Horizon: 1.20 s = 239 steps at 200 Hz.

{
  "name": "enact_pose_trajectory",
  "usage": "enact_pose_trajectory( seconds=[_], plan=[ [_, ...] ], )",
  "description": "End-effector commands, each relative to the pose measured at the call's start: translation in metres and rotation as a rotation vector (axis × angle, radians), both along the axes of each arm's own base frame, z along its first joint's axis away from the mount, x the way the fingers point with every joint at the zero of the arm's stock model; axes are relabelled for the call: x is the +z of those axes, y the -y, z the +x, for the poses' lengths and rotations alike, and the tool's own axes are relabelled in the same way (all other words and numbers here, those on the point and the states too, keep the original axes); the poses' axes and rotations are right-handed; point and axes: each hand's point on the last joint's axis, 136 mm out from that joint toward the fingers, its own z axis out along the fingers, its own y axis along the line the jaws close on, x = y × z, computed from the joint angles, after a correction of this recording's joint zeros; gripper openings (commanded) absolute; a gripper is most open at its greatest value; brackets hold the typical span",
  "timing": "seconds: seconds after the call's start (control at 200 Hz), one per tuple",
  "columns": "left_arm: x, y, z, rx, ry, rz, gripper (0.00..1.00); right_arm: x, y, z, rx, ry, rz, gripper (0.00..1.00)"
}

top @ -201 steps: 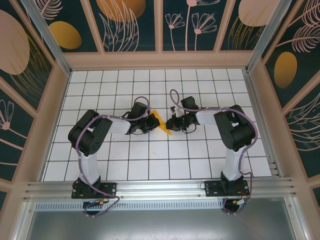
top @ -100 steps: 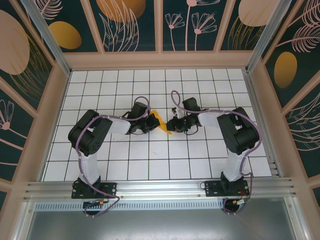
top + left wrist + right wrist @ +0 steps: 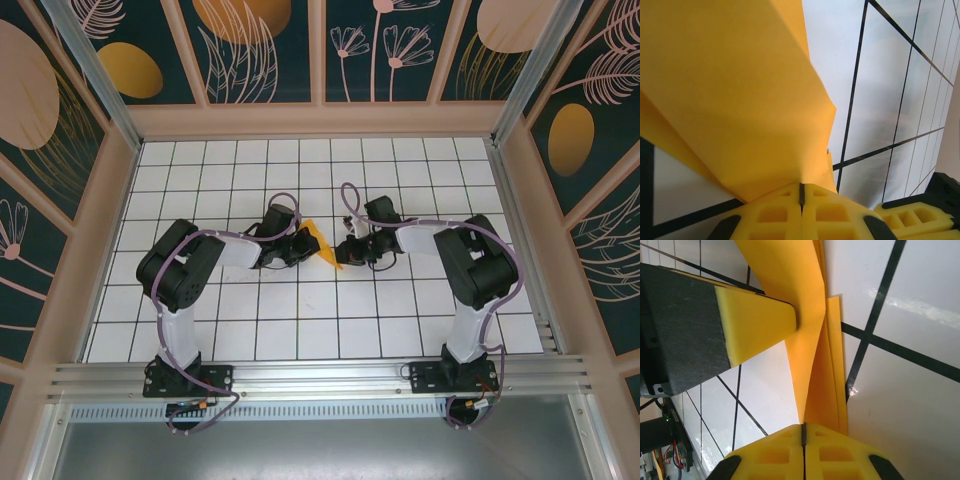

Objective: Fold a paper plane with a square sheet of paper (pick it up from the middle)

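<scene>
White gridded counter boxed in by dark leaf-patterned walls. Near its middle, well away from every edge, folded orange paper between the two arms. Pinched on its left by the left gripper, with the right gripper shut at its right edge but not holding it.

Both arms are bent at the elbow and stretched low toward each other. The left gripper is pointed toward 3 o'clock, the right gripper toward 9 o'clock. Each pair of fingers is pressed together, with the paper pinched between the left pair only.
</scene>
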Motion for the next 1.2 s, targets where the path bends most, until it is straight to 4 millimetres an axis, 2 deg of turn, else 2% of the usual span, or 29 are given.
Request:
enact_pose_trajectory(
  seconds=[0.0,0.11,0.175,0.395,0.52,0.661,0.791,1.031,1.191],
  plan=[
    [-0.06,-0.034,-0.015,0.053,-0.103,0.193,0.0,-0.023,0.006,-0.015,0.012,-0.077,-0.044,0.06],
    [-0.059,-0.034,-0.016,0.054,-0.103,0.197,0.0,-0.035,0.014,-0.015,-0.023,-0.121,-0.066,0.05],
    [-0.061,-0.035,-0.016,0.056,-0.107,0.2,0.0,-0.035,0.015,-0.013,-0.031,-0.119,-0.069,0.05],
    [-0.062,-0.036,-0.016,0.059,-0.111,0.209,0.0,0.017,0.007,0.007,-0.054,0.014,-0.021,0.19],
    [-0.064,-0.037,-0.016,0.06,-0.118,0.216,0.0,0.027,0.001,0.007,-0.032,0.076,-0.056,0.2],
    [-0.065,-0.038,-0.016,0.064,-0.123,0.221,0.0,0.014,-0.014,-0.003,0.034,0.077,-0.122,0.16],
    [-0.065,-0.038,-0.016,0.064,-0.127,0.225,0.0,0.002,-0.02,-0.006,0.049,0.051,-0.15,0.11],
    [-0.067,-0.041,-0.017,0.066,-0.132,0.244,0.0,-0.018,-0.006,-0.005,0.015,0.007,-0.195,0.08],
    [-0.068,-0.043,-0.018,0.071,-0.135,0.256,0.0,-0.029,0.001,-0.012,0.012,-0.024,-0.213,0.08]
  ],
)
